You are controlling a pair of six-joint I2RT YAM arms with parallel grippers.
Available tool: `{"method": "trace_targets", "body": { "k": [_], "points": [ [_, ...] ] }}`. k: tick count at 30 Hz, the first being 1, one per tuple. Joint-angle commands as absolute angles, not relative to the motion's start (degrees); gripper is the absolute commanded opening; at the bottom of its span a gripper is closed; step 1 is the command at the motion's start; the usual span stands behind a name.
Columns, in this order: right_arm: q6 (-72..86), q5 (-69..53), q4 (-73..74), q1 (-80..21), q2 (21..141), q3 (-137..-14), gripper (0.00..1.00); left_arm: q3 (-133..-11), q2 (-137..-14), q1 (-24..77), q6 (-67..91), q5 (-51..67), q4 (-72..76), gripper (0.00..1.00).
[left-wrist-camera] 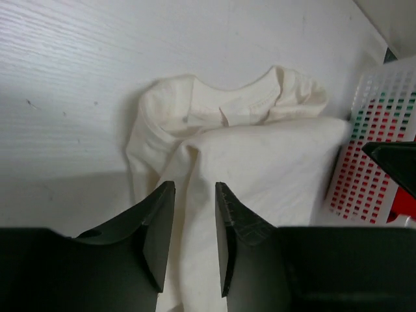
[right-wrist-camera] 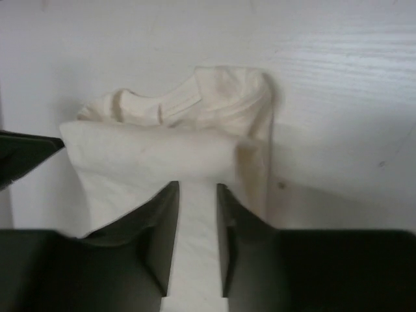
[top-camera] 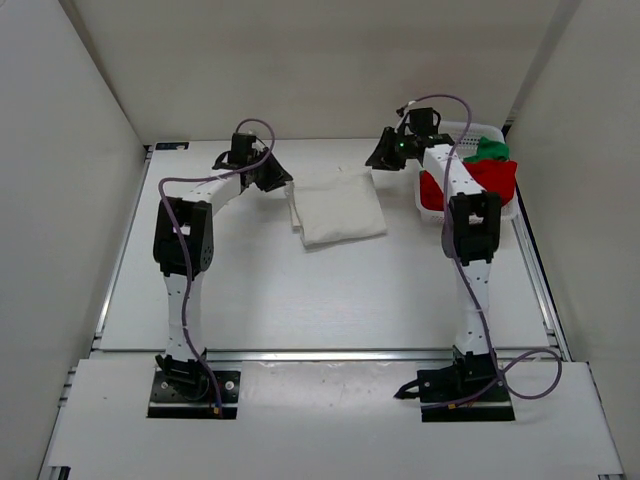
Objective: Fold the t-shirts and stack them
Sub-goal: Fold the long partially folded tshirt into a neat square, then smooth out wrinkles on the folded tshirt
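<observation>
The folded cream-white t-shirt (top-camera: 340,208) lies far-middle on the worktop (top-camera: 300,300), its longer side running left to right. The left fingers (left-wrist-camera: 159,227) and right fingers (right-wrist-camera: 162,227), slightly parted and gripping nothing, flank its far corners, equally near.

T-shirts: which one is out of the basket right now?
The cream-white t-shirt: it lies folded on the table, while the red t-shirt and the green t-shirt sit bunched in the white basket by the right arm.
</observation>
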State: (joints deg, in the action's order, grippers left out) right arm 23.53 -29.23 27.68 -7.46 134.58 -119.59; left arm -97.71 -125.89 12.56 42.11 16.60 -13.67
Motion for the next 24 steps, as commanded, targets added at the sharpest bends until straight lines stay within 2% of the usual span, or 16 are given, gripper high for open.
{"method": "trace_targets", "body": {
  "k": [1, 2, 4, 7, 8, 9, 10, 11, 12, 15, 19, 23, 24],
  "points": [
    [22.33, -29.62, 36.44, -6.42, 140.77, -137.92, 0.31, -103.34, -126.55, 10.29, 45.53, 19.07, -11.16, 0.45],
    [22.06, -29.45, 39.43, -6.59, 143.32, -141.21, 0.40, -104.23, -126.48, 10.02, 45.53, 18.90, -11.60, 0.53],
    [20.92, -29.27, 44.11, -7.20, 146.15, -153.57, 0.48, -103.89, -125.08, 9.49, 45.88, 18.64, -10.73, 0.56],
    [18.73, -27.43, 49.38, -8.17, 145.55, -154.78, 0.49, -99.06, -119.72, 10.71, 45.71, 16.80, -6.95, 0.47],
    [17.33, -26.46, 51.13, -9.30, 145.02, -153.64, 0.40, -97.05, -118.23, 11.77, 45.09, 16.61, -6.42, 0.45],
    [16.27, -24.80, 53.50, -9.93, 144.41, -153.28, 0.25, -95.99, -117.26, 13.69, 44.83, 16.70, -5.89, 0.45],
    [14.78, -23.83, 54.40, -11.15, 144.40, -152.50, 0.19, -95.37, -117.16, 14.84, 43.87, 16.79, -6.06, 0.43],
    [13.63, -21.47, 55.97, -11.60, 144.49, -151.36, 0.04, -94.23, -116.98, 16.68, 43.77, 16.61, -6.15, 0.42],
    [12.84, -20.14, 57.20, -13.25, 144.67, -150.48, 0.00, -92.74, -117.07, 19.31, 42.99, 17.05, -5.98, 0.41],
    [11.08, -17.77, 58.36, -16.16, 142.74, -145.13, 0.00, -88.00, -117.77, 23.10, 43.24, 16.71, -4.74, 0.38],
    [9.14, -11.87, 57.05, -18.54, 136.61, -137.04, 0.00, -75.45, -115.50, 24.34, 45.88, 18.02, 1.99, 0.35],
    [10.54, -12.48, 47.14, -18.63, 124.48, -116.85, 0.00, -65.41, -112.15, 24.78, 46.84, 17.32, 6.84, 0.34],
    [11.16, -13.18, 41.19, -18.55, 119.32, -108.11, 0.00, -63.22, -111.45, 24.70, 47.11, 17.84, 7.29, 0.34]
  ]
}}
